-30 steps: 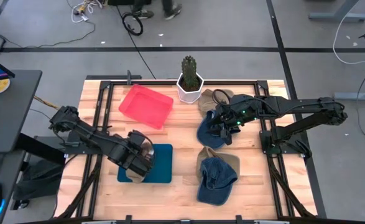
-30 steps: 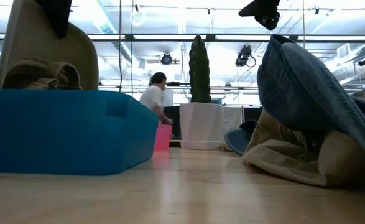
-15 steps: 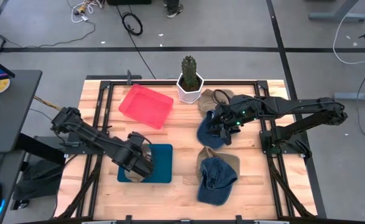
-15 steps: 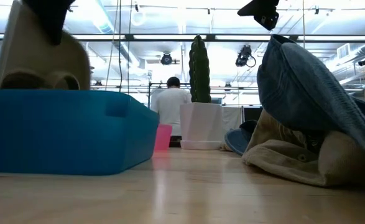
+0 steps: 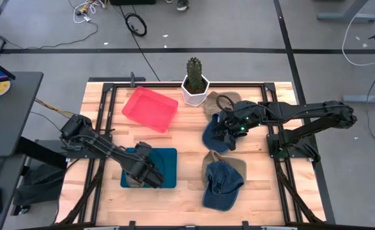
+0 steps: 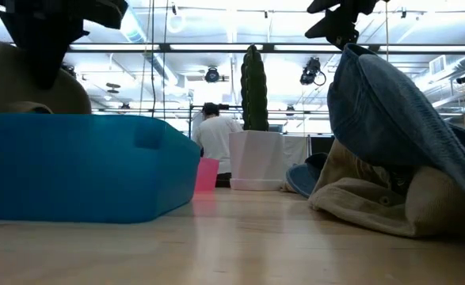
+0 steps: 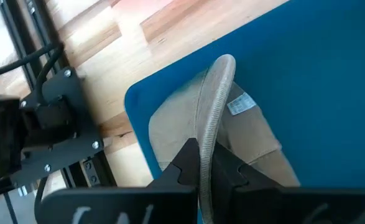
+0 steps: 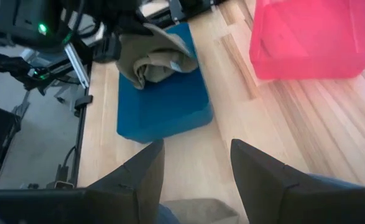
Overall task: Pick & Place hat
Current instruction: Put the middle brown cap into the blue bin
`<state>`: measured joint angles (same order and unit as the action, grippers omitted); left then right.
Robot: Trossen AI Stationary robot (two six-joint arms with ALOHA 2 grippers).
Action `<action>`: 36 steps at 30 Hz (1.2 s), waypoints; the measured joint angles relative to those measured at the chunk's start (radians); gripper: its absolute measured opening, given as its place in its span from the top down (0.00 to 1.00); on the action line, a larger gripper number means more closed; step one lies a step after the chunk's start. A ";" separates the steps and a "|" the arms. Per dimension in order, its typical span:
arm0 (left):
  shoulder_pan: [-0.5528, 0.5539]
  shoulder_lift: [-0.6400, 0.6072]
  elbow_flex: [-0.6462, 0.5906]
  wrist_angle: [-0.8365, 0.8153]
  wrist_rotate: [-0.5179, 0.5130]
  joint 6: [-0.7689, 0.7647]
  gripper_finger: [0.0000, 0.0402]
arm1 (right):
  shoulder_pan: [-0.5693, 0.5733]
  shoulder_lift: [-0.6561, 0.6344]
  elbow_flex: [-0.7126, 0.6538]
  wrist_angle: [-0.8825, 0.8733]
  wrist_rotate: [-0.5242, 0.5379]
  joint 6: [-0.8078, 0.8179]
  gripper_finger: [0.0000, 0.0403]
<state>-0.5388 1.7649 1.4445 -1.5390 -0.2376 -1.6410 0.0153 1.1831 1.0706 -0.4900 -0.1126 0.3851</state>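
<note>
My left gripper (image 7: pixel 207 168) is low over the blue tray (image 5: pixel 168 169), shut on a tan hat (image 7: pixel 244 137). The hat's crown lies inside the tray; the right wrist view also shows the tan hat (image 8: pixel 154 56) there. My right gripper (image 5: pixel 230 131) stands open above a blue denim hat (image 5: pixel 214 135) at the table's right middle. Whether its fingers (image 8: pixel 263 180) touch that hat I cannot tell. Another denim hat (image 5: pixel 223 182) rests on a tan one nearer the near edge. My left gripper pinches the tan hat's brim edge (image 7: pixel 214 106) between its two fingers (image 7: pixel 185 165). It comes from above, slanting down. The brim stands on edge in the hold while the hat's crown rests on the floor of the blue tray (image 7: pixel 319 93).
A pink tray (image 5: pixel 150 108) sits toward the far left. A white pot with a cactus (image 5: pixel 194 86) stands at the far edge. A tan hat (image 5: pixel 222 102) lies beside the pot. Bare wood shows between the trays and the hats. A person (image 6: pixel 216 134) moves in the room behind.
My left gripper has moved down and a little toward the near edge, carrying the tan hat from above the blue tray into it. In the low view the hat now shows lower, but still well above the tray's rim.
</note>
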 joint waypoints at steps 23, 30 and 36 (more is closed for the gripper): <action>0.097 0.001 0.000 0.143 -0.017 0.017 0.94 | 0.000 0.000 0.000 0.057 0.000 -0.001 0.54; 0.122 0.000 0.000 0.172 -0.001 0.016 0.95 | 0.000 0.000 0.000 0.057 0.000 -0.001 0.54; 0.123 0.000 0.000 0.198 -0.009 0.032 0.92 | 0.000 0.000 0.000 0.057 0.000 -0.001 0.54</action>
<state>-0.4161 1.7653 1.4445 -1.3409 -0.2466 -1.6091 0.0152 1.1831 1.0706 -0.4332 -0.1123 0.3844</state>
